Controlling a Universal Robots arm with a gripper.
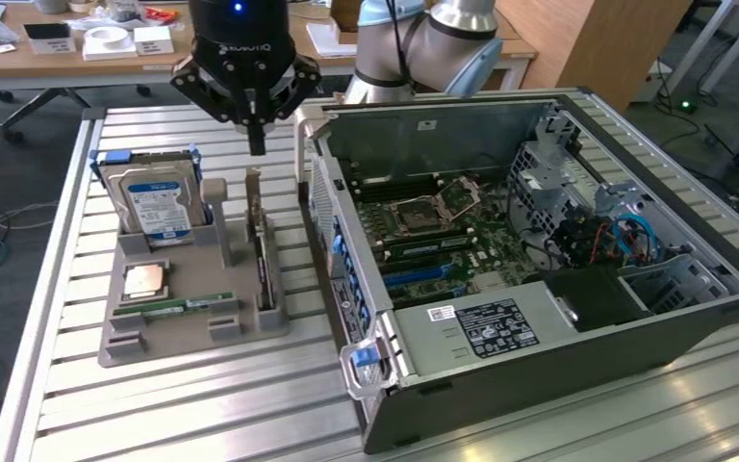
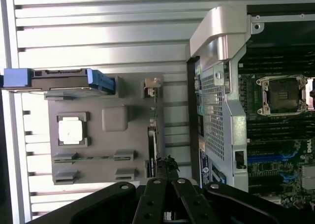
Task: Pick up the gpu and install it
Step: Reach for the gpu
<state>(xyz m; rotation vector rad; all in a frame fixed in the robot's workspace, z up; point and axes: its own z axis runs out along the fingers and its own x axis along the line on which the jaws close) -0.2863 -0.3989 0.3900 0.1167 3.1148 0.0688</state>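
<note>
Tool point(image 1: 257, 144) is clenched, fingertips pinched to a point, grasping nothing. It hangs above the nearer half of the gpu point(image 1: 262, 260), clear of it, no contact. "ROBOTIQ" is readable on the tool body in the exterior view.

The gpu is not picked up yet. It stands on edge in a slot along the side of the grey holder tray point(image 1: 190, 332) that is nearest the computer case point(image 1: 575, 318). Its metal bracket end is farthest from the exterior camera. Upright like this, its top edge is likely easy to pinch from above. In the wrist view the gpu point(image 2: 152, 135) shows as a thin edge-on line just ahead of the tool point(image 2: 165, 167).

Other parts are in the same tray, each in its own nest:
- hard drive point(image 1: 151, 197), upright, with blue rails and a blue-and-white label whose print is too small to read
- processor chip point(image 1: 145, 279), lying flat
- RAM stick point(image 1: 180, 308), lying in its groove

The tray sits on the slatted metal counter point(image 1: 151, 414), just beside the case.

The case lies on its side with the panel off, so the motherboard point(image 1: 434, 241) faces up and is reachable from above. Blue slots point(image 1: 415, 279) on it look empty. A black sticker point(image 1: 488, 327) on the inner cover carries print that is unreadable.
</note>
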